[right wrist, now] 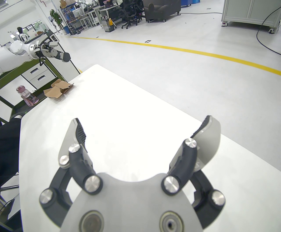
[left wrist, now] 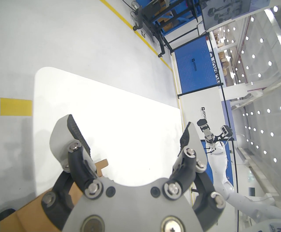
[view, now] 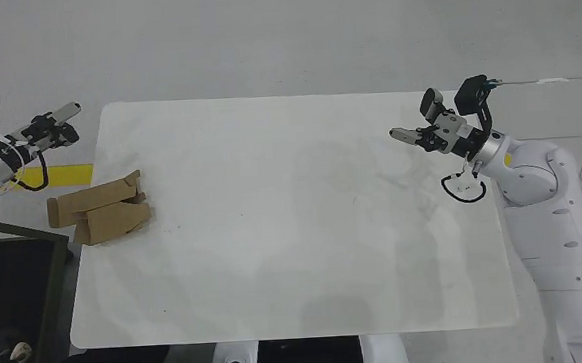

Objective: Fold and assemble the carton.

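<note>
At the left edge of the table (view: pixel 297 281), a little far of the middle, lies the carton (view: pixel 102 208): brown board, half-collapsed, flaps splayed, not yet a box. About a third of it overhangs the table edge.

Left gripper (left wrist: pixel 130 120): hangs off the far left corner of the table, above and just far of the carton. Jaws wide, nothing between them. A strip of brown board shows just beneath it in the left wrist view.

Right gripper (right wrist: pixel 142 119): over the far right part of the table, well apart from the carton. Jaws wide too, empty.

Judgement: no folding has begun, and the step in hand is the first grasp. The left arm is the obvious one for it.

- Come down on a main wall panel, not a loose flap. A flap would likely hinge and leave the body behind.
- Pinch close to a crease, where thin board is stiffest.
- Pull rightward toward the table's middle before any folding. At the edge a push to the left could tip the carton off, and the right arm looks poorly placed to help there.
- Once it is central, one gripper should hold a wall steady while the other squares up the sides and tucks the flaps.
- Keep the base flat against the table for support.
</note>
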Robot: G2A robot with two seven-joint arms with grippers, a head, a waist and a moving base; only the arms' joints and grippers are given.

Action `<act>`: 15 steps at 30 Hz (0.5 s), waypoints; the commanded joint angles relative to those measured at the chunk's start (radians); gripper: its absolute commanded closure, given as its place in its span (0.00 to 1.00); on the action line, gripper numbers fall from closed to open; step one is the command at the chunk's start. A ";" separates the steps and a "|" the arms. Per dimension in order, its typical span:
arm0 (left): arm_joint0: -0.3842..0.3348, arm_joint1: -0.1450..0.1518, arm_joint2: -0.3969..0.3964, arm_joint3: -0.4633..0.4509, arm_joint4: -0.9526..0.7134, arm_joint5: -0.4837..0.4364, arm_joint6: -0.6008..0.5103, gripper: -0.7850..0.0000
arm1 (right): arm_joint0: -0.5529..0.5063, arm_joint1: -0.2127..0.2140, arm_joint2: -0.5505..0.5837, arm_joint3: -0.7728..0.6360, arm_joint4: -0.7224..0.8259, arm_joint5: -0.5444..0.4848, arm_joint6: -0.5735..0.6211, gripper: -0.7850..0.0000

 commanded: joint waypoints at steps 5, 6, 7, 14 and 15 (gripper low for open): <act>-0.007 0.016 -0.026 0.087 0.060 0.004 0.017 0.00 | 0.000 0.000 0.000 0.000 0.000 0.000 0.000 0.00; -0.008 0.018 -0.030 0.099 0.068 0.003 0.017 0.00 | 0.000 0.000 0.000 0.000 0.000 0.000 0.000 0.00; -0.010 0.022 -0.035 0.112 0.083 0.000 0.023 0.00 | 0.000 0.000 0.000 0.000 0.000 0.000 0.000 0.00; -0.013 0.045 -0.043 0.204 0.223 -0.026 0.065 0.00 | 0.000 0.000 0.000 0.000 0.000 0.000 0.000 0.00; -0.013 0.046 -0.043 0.216 0.223 -0.023 0.051 0.00 | 0.000 0.000 0.000 0.000 0.000 0.000 0.000 0.00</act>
